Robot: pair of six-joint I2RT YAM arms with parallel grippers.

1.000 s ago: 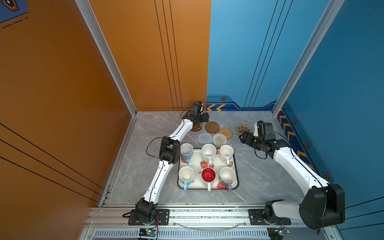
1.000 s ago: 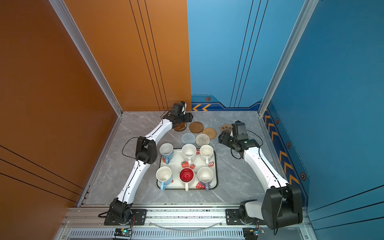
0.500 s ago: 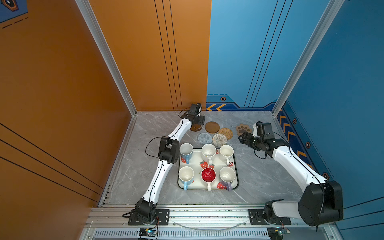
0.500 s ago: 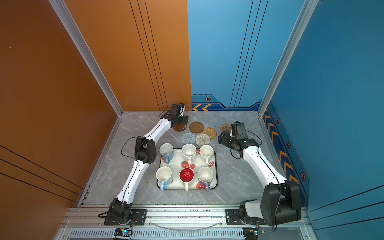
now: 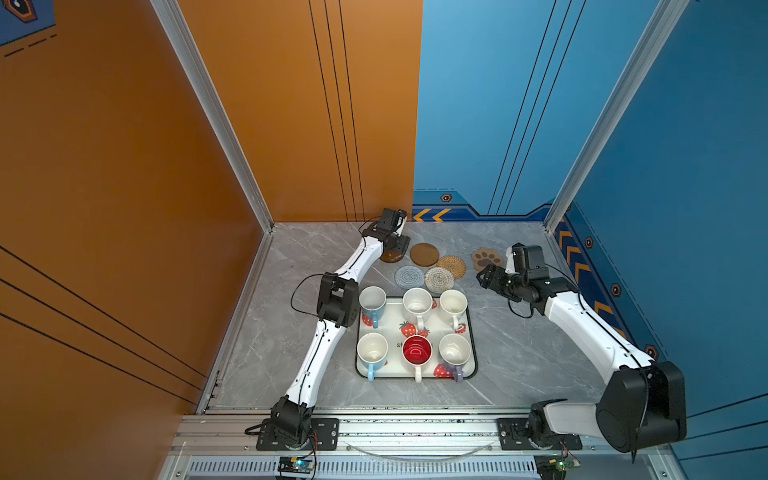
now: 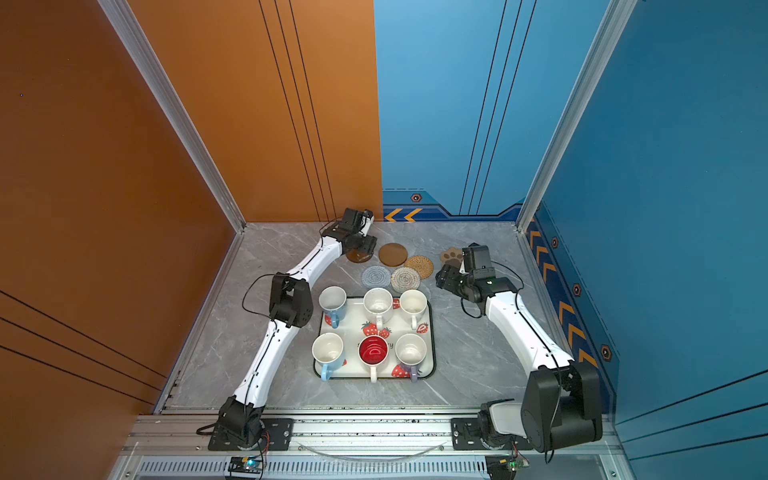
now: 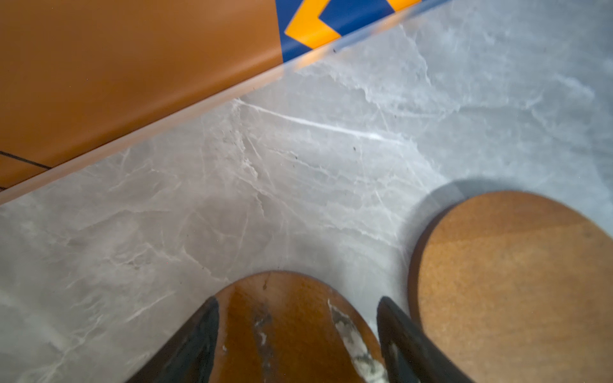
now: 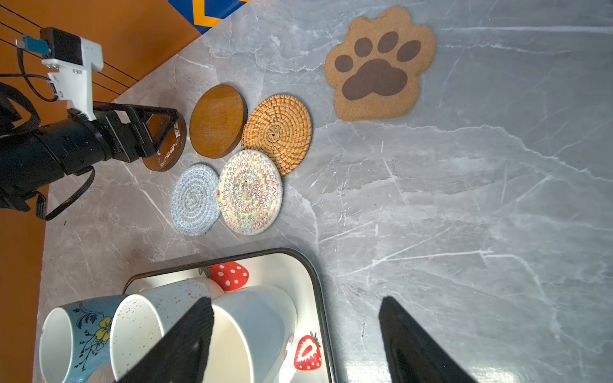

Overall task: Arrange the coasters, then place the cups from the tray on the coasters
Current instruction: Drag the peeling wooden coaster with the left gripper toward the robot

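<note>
Looking down on the grey marble table (image 5: 519,353), we find the left gripper (image 5: 398,246) at the far side, near the orange wall (image 5: 291,124), its jaws spread wide over a dark brown disc (image 5: 390,257). In the left wrist view its black fingers (image 7: 195,341) stand either side of that disc's white-scuffed face; we cannot tell whether they touch it, and the disc lies flat on the table. Just beside it sits a second brown disc (image 5: 424,254), and against that a tan woven round (image 5: 452,266). Nearer the tray (image 5: 394,375) lie a grey round (image 5: 409,276) and a cream round (image 5: 439,279), their edges meeting. The paw-print coaster (image 5: 486,258) lies apart, to the right of this cluster. The right gripper (image 5: 487,279) hangs with jaws wide and nothing between them, near the paw-print coaster and beside the tray's far right corner. All six cups stand on the tray in two rows: a light blue cup (image 5: 372,301), a speckled white cup (image 5: 417,301) and a plain white cup (image 5: 453,302) in the far row; a second light blue cup (image 5: 372,351), a red-lined cup (image 5: 417,350) and a lavender cup (image 5: 454,351) in the near row, handles pointing at the near edge
</note>
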